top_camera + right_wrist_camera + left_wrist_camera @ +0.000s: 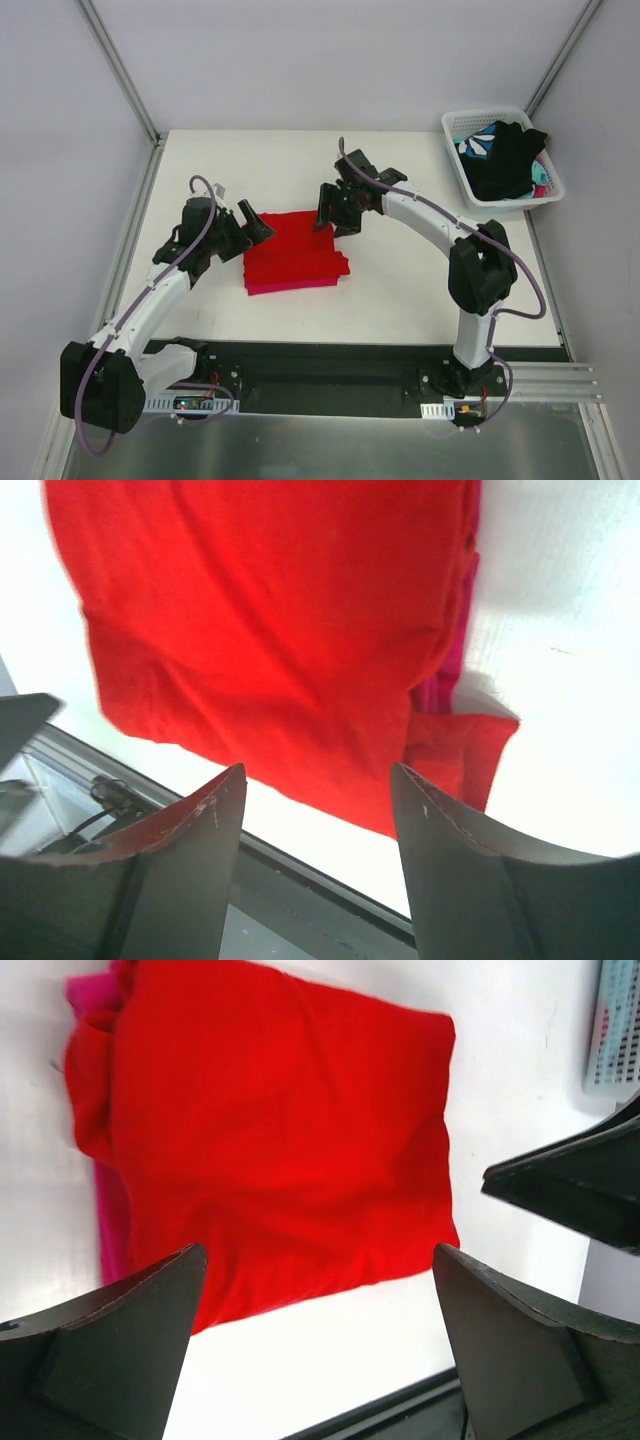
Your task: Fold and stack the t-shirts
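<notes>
Lying in the basket (462,128), the black garment (508,160) shows only overhead.

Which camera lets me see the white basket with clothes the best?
The top external view: the whole basket shows at the table's far right corner, clothes inside. The left wrist view catches only a blurry edge of the basket. The right wrist view misses it.

red t-shirt (293,248) folded | atop folded magenta t-shirt (108,1225) | mid-table (420,290)
</notes>
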Motion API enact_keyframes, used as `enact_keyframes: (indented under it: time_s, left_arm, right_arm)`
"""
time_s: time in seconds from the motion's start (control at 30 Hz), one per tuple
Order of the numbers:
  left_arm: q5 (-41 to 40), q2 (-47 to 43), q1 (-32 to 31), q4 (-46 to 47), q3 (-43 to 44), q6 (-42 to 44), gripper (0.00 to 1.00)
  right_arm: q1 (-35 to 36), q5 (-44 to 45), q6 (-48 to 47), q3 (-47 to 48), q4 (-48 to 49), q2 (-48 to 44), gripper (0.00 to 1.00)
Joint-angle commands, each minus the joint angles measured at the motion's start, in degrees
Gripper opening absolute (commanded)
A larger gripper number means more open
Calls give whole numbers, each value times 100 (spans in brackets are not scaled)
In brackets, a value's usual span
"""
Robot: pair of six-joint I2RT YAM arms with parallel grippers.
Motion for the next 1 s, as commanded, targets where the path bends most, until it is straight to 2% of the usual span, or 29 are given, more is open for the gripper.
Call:
enact_keyframes:
  time_s: [0.0, 0.03, 0.07, 0.13, 0.17, 0.23, 0.27, 0.67, 0.97]
  left_arm:
    - [217, 238, -229, 105, 229, -116, 95]
    - [235, 274, -256, 175, 203, -151, 95]
    - [252, 300, -273, 385, 159, -247, 95]
    - [252, 432, -352, 553, 27, -353, 95]
    - [252, 476, -379, 711, -25, -441, 94]
    - [243, 590, -440, 896, -166, -581, 94]
    - [209, 617, -458, 949, -210, -608, 94]
    - [156, 1012, -493, 1441, -650, -872, 92]
    - [-46, 679, -502, 1389, -1089, -837, 92]
  right_arm:
    - [104, 55, -66, 385, -319, -387, 59]
    - [113, 46, -49, 368, -266, -396, 56]
    - [131, 29, -23, 298, -222, -413, 45]
    - [148, 2, 48, 192, -82, -405, 30]
    - [157, -41, 109, 131, -20, -405, 16]
    - [166, -68, 171, -62, 146, -396, 3]
    - [183, -111, 188, -115, 191, -387, 1]
    - [420, -244, 470, -968, 824, -247, 1]
    - [561, -148, 470, -1487, 1070, -62, 1]
